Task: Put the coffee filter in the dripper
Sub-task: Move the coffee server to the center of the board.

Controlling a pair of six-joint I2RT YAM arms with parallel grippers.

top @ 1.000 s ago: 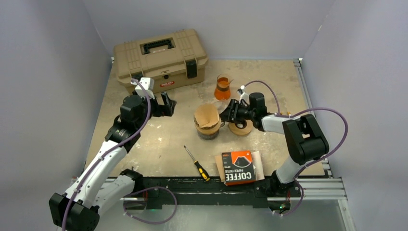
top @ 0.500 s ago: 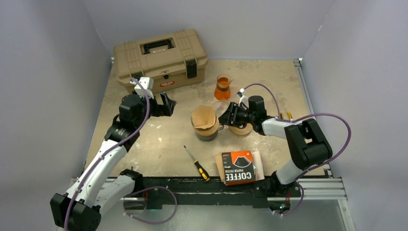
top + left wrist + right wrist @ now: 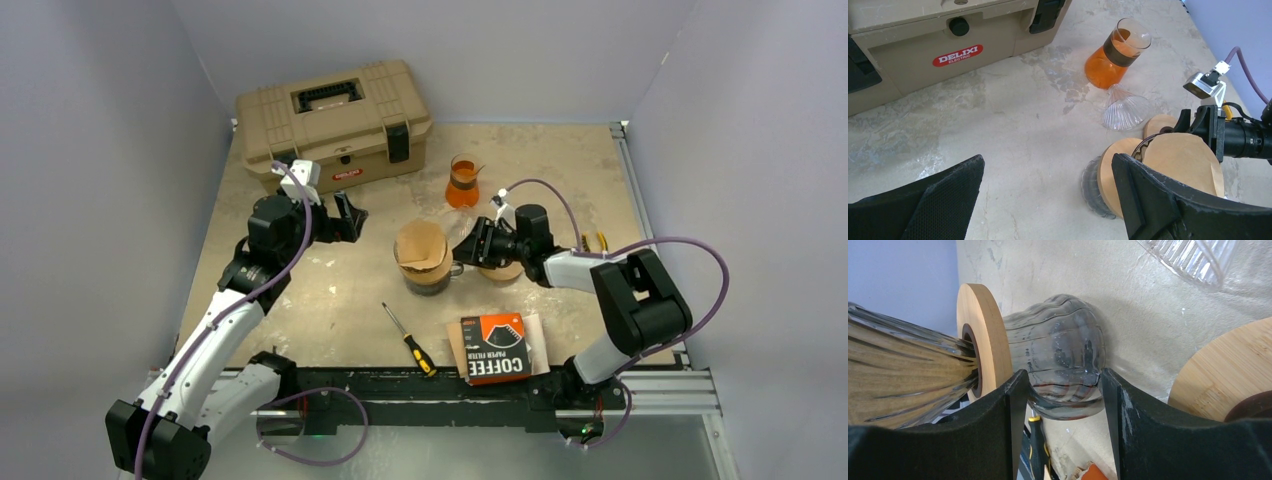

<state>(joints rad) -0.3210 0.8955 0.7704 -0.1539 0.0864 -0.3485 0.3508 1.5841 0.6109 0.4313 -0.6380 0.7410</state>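
The dripper (image 3: 424, 262) is a ribbed glass cone with a wooden collar (image 3: 983, 340), seated on a ribbed glass server (image 3: 1058, 357) mid-table. A brown paper coffee filter (image 3: 421, 243) sits in the cone and sticks up above its rim; it also shows in the left wrist view as the brown filter (image 3: 1183, 160). My right gripper (image 3: 468, 248) reaches in from the right, and its jaws (image 3: 1063, 377) press on both sides of the server. My left gripper (image 3: 346, 215) hangs open over bare table left of the dripper, with nothing between its fingers (image 3: 1048, 167).
A tan toolbox (image 3: 335, 115) stands at the back left and a carafe of orange liquid (image 3: 462, 183) behind the dripper. A second clear glass cone (image 3: 1124, 107) and a wooden ring (image 3: 503, 270) lie by my right gripper. A screwdriver (image 3: 410, 340) and a filter package (image 3: 497, 347) lie near the front.
My right gripper has moved a little toward the front, and the dripper with its filter has slid a little to the left. The left arm has barely moved.
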